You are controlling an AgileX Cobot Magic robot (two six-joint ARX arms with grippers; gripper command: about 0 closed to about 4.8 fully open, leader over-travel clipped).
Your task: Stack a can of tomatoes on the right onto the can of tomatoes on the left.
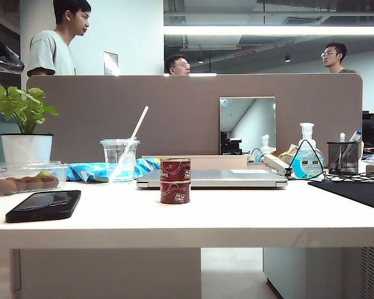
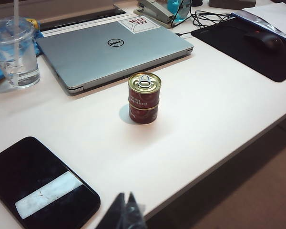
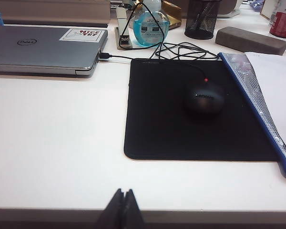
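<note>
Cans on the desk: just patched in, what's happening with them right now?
The two cans are already stacked: the top can sits squarely on the bottom can, in front of the laptop. Nothing is holding them. The left hand is shut and hangs back near the desk edge beside the phone, well clear of the stack. The right hand is also shut and empty, at the desk edge near the mouse pad. The stacking looks done.
</note>
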